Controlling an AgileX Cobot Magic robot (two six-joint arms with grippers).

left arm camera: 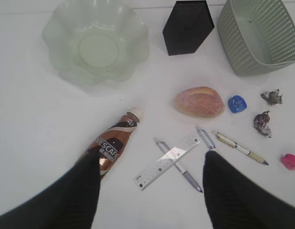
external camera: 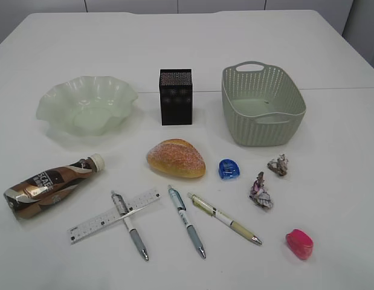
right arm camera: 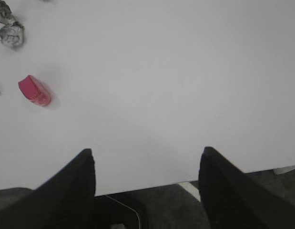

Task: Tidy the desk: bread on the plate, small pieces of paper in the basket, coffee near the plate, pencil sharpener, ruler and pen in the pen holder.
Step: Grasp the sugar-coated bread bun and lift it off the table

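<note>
Golden-brown oval bread (external camera: 176, 158) with a paler speckled top lies on the desk (external camera: 332, 181).

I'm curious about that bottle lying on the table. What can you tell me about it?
The small brown and silver plastic coffee bottle lies on its side on the white desk, its white cap pointing toward the bread. The dark label reads Nescafe. It looks sealed. Nothing touches it; the clear ruler lies apart, nearby.
</note>
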